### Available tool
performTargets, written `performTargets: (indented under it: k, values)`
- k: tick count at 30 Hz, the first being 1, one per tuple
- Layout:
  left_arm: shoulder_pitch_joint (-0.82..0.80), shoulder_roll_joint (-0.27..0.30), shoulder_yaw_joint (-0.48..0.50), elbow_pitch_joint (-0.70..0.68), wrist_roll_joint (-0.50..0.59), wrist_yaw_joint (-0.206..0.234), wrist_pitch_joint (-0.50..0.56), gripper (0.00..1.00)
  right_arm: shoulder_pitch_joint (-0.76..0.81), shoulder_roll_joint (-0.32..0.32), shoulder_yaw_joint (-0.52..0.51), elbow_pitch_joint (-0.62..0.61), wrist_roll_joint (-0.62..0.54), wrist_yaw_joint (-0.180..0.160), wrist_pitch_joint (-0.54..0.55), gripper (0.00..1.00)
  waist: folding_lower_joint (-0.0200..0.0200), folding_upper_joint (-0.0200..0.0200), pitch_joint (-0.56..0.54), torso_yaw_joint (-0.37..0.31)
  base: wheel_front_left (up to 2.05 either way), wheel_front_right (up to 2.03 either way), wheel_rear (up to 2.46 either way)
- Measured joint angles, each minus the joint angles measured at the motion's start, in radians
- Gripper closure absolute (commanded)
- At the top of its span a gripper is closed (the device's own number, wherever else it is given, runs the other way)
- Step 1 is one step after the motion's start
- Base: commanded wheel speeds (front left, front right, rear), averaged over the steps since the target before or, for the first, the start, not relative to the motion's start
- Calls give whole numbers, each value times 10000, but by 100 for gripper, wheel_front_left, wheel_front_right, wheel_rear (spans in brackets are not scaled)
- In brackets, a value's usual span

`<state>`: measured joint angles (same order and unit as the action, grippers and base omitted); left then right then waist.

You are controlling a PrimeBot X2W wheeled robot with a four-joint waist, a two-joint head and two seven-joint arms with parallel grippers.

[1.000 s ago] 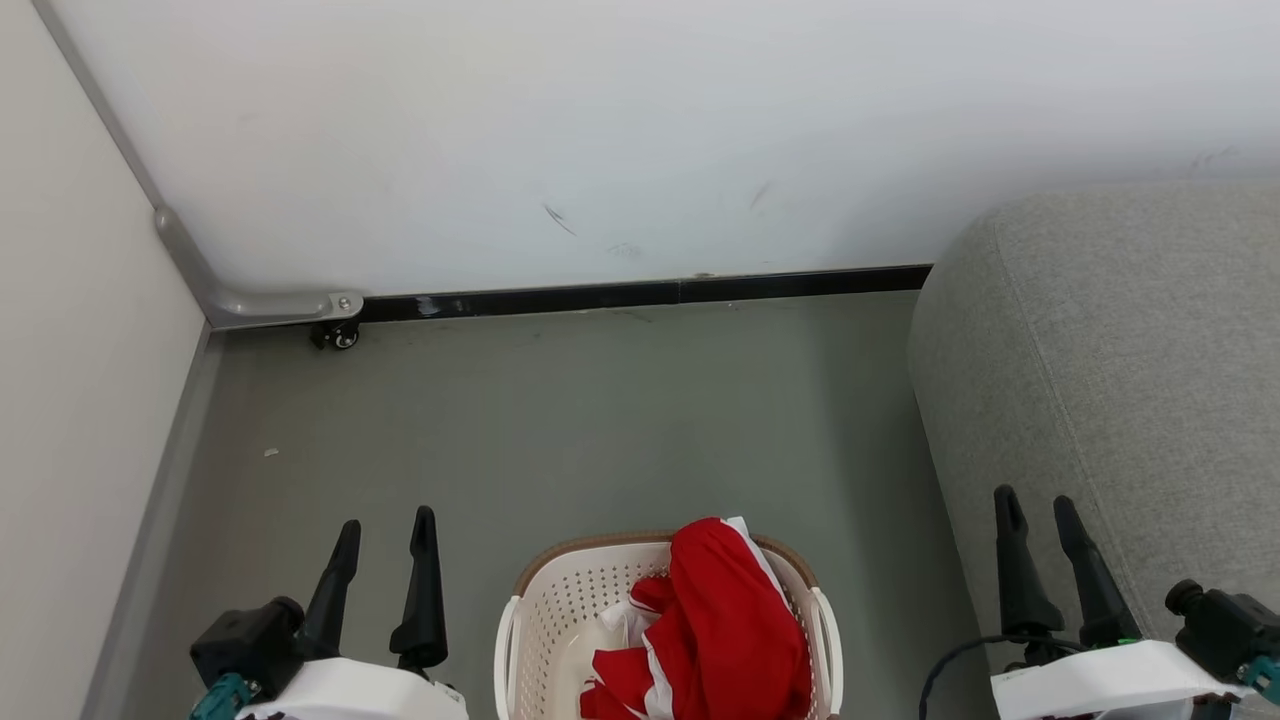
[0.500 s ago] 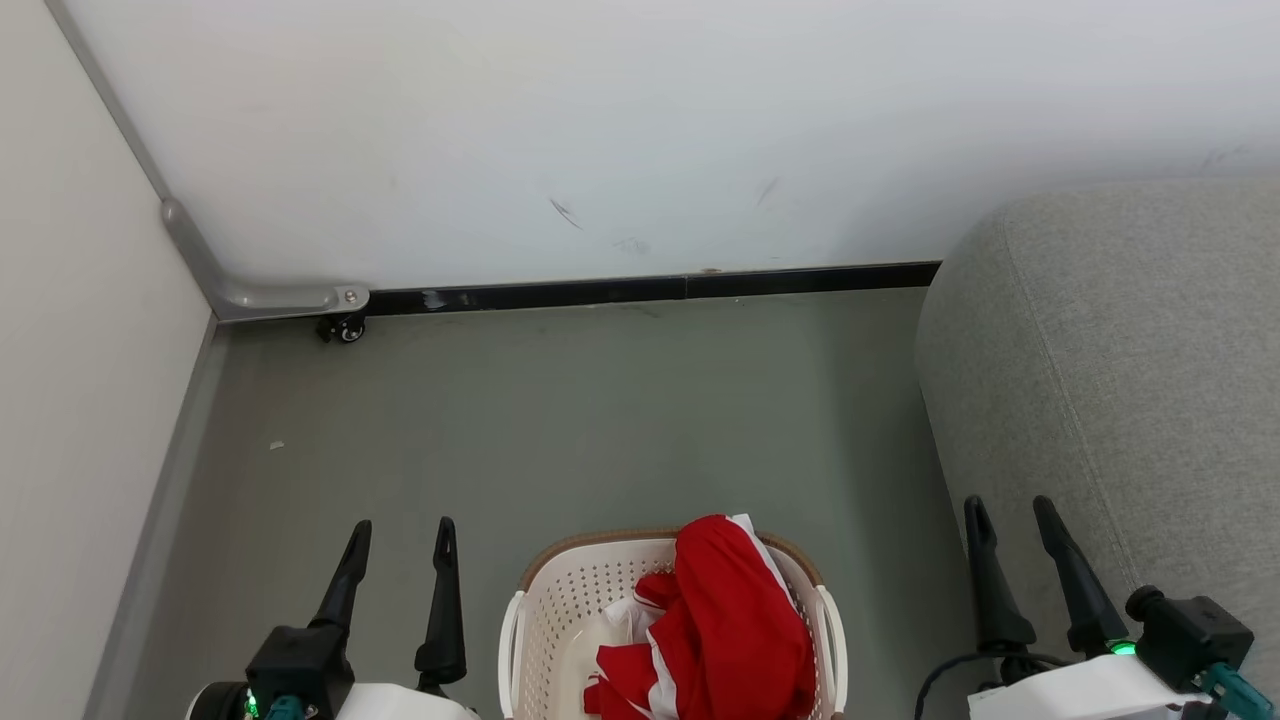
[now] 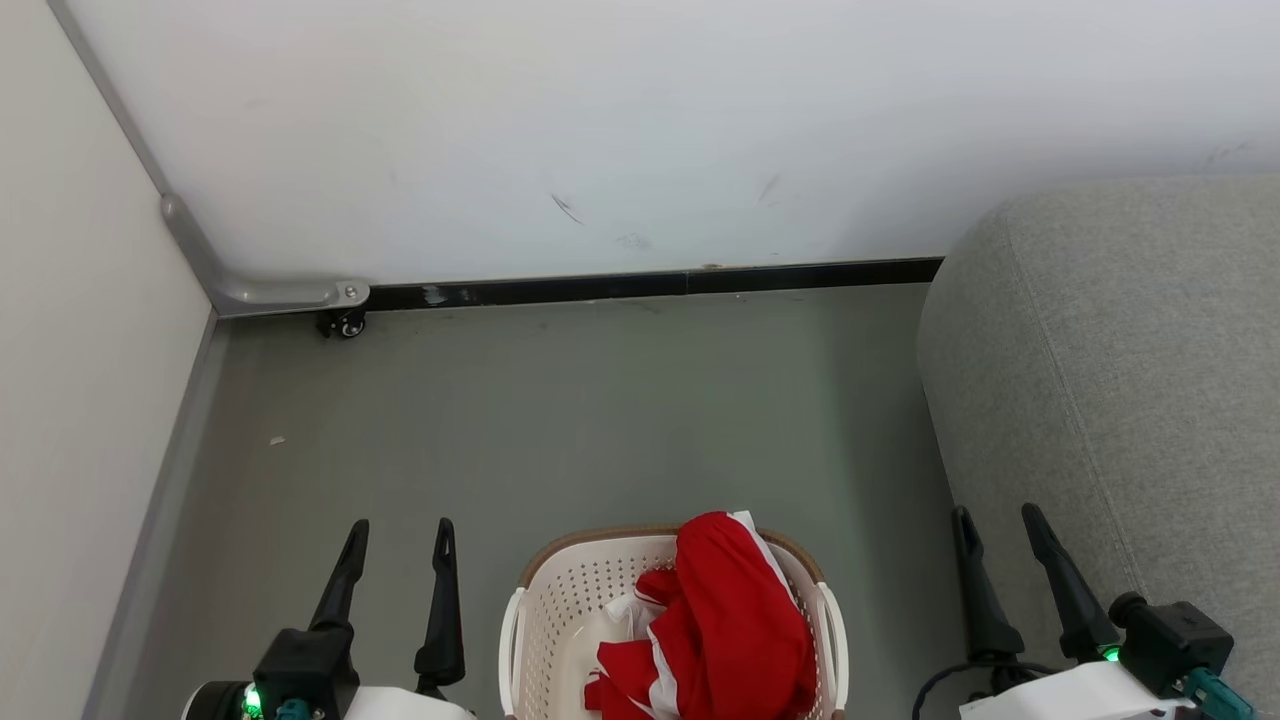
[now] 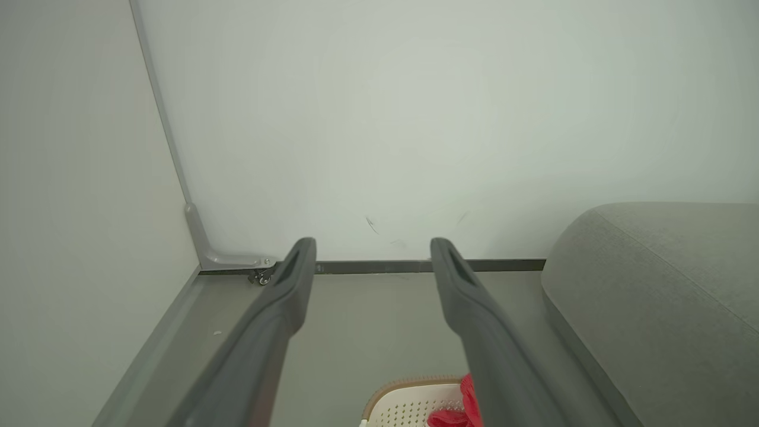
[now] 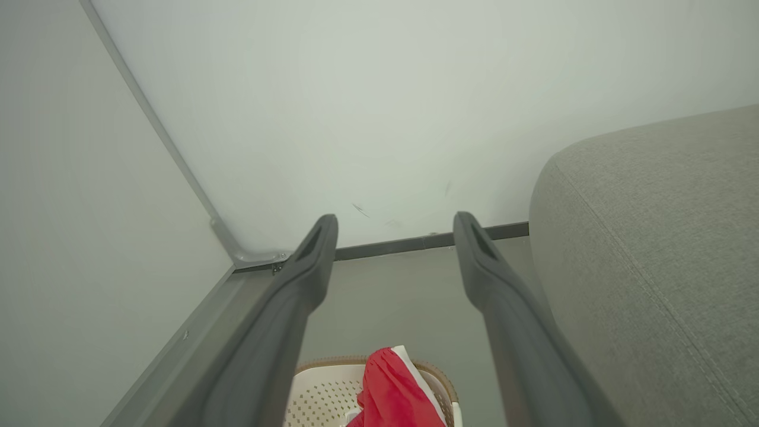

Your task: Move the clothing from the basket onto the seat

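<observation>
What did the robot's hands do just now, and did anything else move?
The left gripper and right gripper each slid back a little and inward, toward the basket. Both stayed open and empty. The clothing still lies in the basket.

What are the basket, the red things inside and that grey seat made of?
The basket looks like matte cream plastic: stiff perforated walls, brown rim. The clothing seems soft red fabric: it folds and bunches. The seat looks upholstered in grey woven cloth, with stitched seams.
</observation>
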<state>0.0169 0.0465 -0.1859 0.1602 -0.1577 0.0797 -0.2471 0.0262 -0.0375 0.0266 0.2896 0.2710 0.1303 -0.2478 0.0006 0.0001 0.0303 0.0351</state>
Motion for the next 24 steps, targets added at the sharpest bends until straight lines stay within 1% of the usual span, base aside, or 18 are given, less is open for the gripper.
performTargets:
  k: [16, 24]
  values:
    - [-1, 6, 4, 186, -73, 10, 0, 0, -43, -2, -25, 36, 6, 0, 0, 0, -2, 0, 119, -37, 0, 0, 0]
    - [-9, 54, -46, 523, 111, -21, 0, 0, -51, -2, -117, 21, 2, 0, 0, 0, -2, 0, 272, -91, 0, 0, 0]
